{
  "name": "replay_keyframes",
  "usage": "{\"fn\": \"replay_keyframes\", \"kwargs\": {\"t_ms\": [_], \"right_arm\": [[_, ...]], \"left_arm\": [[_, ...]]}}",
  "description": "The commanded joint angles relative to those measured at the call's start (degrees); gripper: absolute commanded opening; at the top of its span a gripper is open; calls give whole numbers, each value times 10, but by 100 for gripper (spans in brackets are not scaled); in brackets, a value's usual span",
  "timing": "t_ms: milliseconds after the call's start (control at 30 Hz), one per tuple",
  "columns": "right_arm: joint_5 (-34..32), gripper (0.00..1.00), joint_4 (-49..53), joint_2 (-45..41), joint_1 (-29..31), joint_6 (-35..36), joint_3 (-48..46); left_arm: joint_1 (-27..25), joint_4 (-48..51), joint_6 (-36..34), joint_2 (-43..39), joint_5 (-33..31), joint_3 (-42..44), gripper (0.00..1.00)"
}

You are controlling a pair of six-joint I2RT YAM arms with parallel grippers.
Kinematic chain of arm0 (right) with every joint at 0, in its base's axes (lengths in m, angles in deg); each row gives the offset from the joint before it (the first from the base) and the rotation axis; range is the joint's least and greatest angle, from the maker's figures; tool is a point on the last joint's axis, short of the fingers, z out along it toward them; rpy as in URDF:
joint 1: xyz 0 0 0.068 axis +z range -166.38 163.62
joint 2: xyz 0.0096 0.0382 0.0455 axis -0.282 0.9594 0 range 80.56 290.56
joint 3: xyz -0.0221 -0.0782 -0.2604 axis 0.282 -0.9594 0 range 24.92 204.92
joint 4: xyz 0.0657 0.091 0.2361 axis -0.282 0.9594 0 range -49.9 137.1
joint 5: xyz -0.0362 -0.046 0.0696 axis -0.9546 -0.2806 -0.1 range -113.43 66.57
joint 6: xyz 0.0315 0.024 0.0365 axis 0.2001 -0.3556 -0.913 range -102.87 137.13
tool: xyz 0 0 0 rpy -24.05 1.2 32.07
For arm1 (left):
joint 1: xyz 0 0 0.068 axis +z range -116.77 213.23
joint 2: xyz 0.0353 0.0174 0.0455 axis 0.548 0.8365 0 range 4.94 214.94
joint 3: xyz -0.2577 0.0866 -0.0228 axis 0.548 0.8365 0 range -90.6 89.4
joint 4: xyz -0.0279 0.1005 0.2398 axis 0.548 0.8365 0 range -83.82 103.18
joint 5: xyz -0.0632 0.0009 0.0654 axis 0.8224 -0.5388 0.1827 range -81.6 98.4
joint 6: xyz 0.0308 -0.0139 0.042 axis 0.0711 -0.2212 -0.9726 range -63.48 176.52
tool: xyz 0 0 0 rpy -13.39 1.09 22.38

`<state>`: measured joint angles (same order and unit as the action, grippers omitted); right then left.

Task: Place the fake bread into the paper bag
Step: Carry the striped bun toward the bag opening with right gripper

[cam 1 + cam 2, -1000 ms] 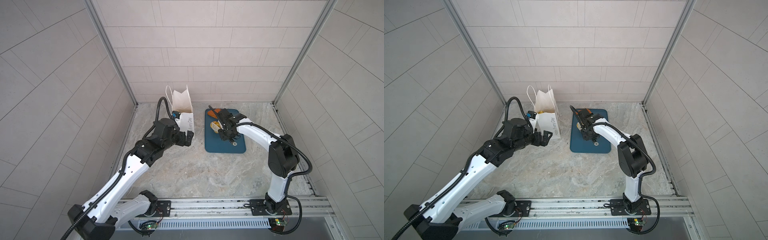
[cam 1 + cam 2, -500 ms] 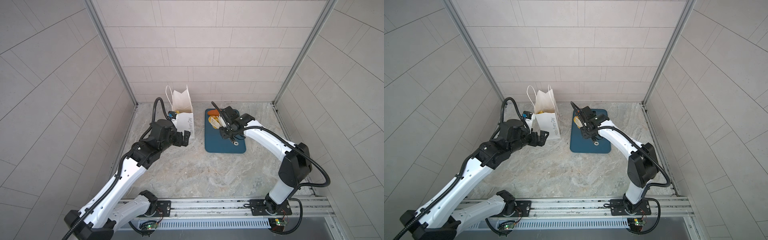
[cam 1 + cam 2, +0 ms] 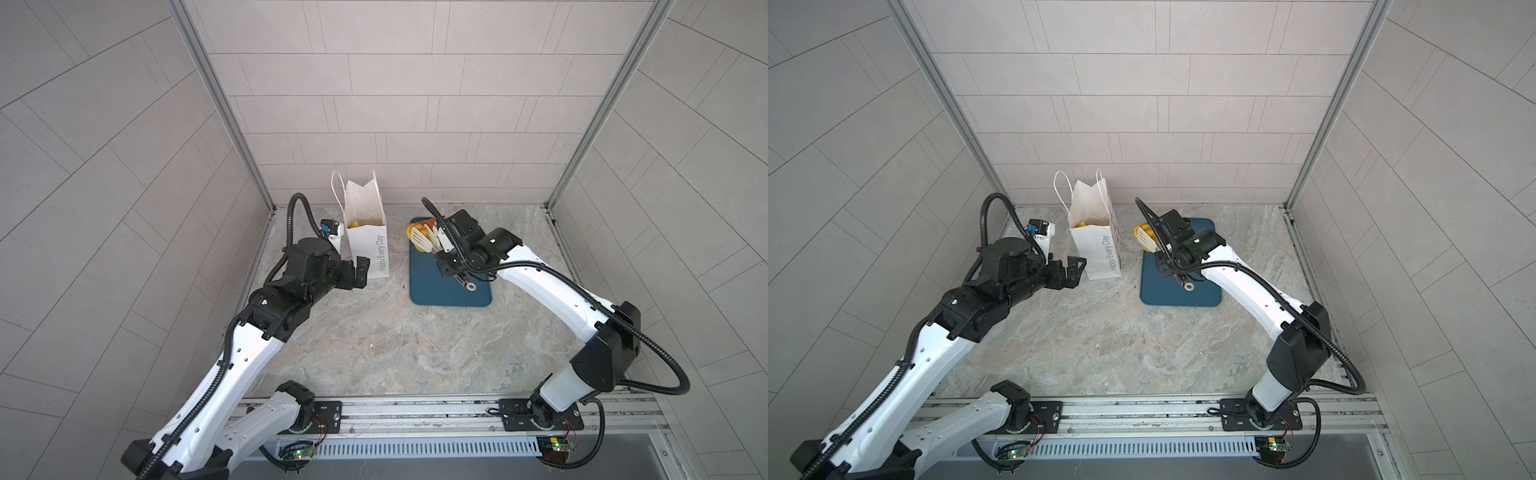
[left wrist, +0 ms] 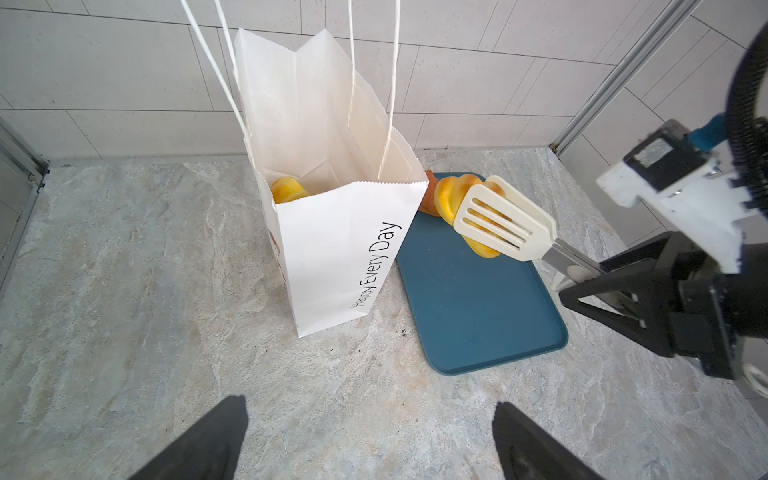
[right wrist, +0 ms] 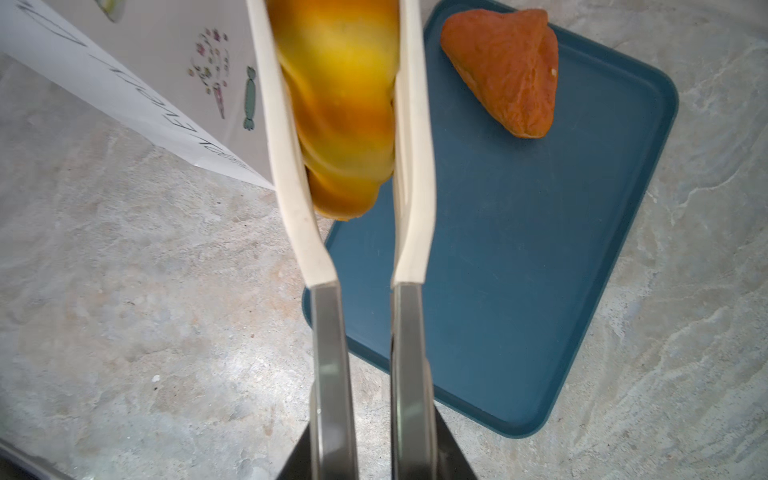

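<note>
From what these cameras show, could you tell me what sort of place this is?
Probably a robot test cell rather than a bakery: robot arms bolted to a rail, tiled walls boxing in the tabletop, toy bread on a tray.

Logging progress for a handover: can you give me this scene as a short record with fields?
Paper bag: upright, open, beside the tray
Inside bag: at least one yellow pastry visible
Tongs: clamping a striped pastry, near the bag
Tray: holds one triangle pastry
Right gripper: shut on the tongs
Left gripper: open, empty, facing the bag
</note>
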<state>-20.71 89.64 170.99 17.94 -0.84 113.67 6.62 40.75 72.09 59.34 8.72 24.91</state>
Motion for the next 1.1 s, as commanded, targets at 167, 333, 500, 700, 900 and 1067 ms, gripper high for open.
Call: {"fn": "replay_keyframes", "kwargs": {"t_ms": [167, 333, 500, 700, 900, 1067], "right_arm": [[30, 34, -21, -71, 19, 11, 34], [42, 35, -38, -93, 44, 19, 38], [47, 35, -46, -97, 69, 24, 52], [48, 36, -78, -91, 99, 31, 55], [51, 36, -102, -65, 115, 31, 82], [58, 36, -101, -27, 117, 35, 130]], "left_arm": [[10, 16, -3, -12, 9, -24, 100], [16, 16, -2, -14, 13, -25, 100], [25, 16, 0, -16, 18, -24, 100], [36, 17, 3, -22, 25, -19, 100], [40, 19, 4, -28, 27, -15, 100], [42, 20, 5, -31, 27, -9, 100]]}}
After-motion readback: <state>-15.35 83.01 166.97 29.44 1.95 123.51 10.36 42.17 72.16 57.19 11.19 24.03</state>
